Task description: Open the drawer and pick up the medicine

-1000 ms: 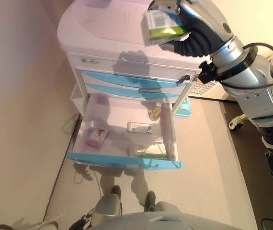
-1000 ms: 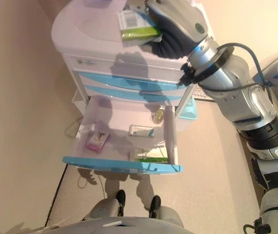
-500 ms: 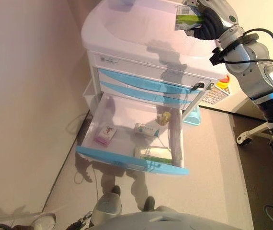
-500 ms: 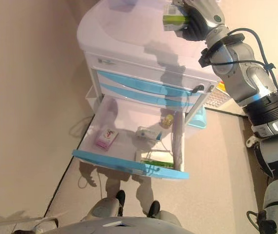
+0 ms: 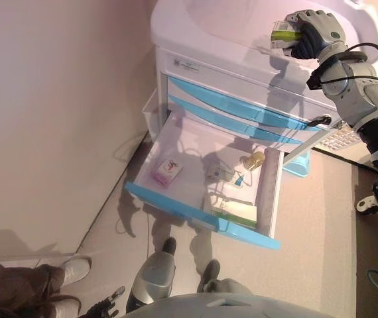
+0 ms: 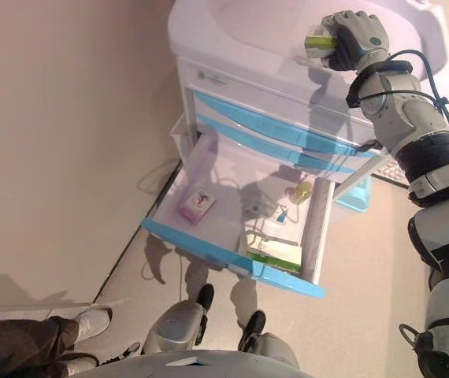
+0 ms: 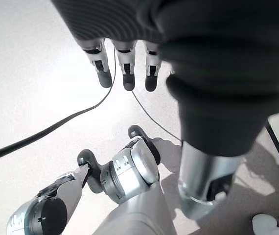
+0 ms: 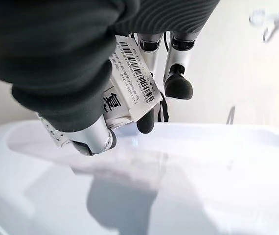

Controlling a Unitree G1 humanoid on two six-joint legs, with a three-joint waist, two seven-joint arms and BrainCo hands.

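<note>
A white cabinet (image 5: 229,40) with blue drawer fronts stands against the wall. Its bottom drawer (image 5: 195,212) is pulled out. In it lie a pink box (image 5: 166,172), a white pack (image 5: 219,174), a small yellow bottle (image 5: 254,159) and a green-and-white box (image 5: 235,212). My right hand (image 5: 312,33) is shut on a white-and-green medicine box (image 5: 282,34) and holds it just above the cabinet's top; the box's barcode label shows in the right wrist view (image 8: 129,83). My left hand (image 7: 125,68) hangs by my side over the floor, fingers straight, empty.
A person's leg and white shoe (image 5: 69,270) show on the floor at the lower left. A light blue bin (image 5: 300,164) and a white basket with holes stand to the right of the cabinet. The wall runs along the left.
The camera has shifted, so the cabinet now sits further right. My right hand still holds the medicine box and has come lower, close over the cabinet's top. A person's leg has come into view.
</note>
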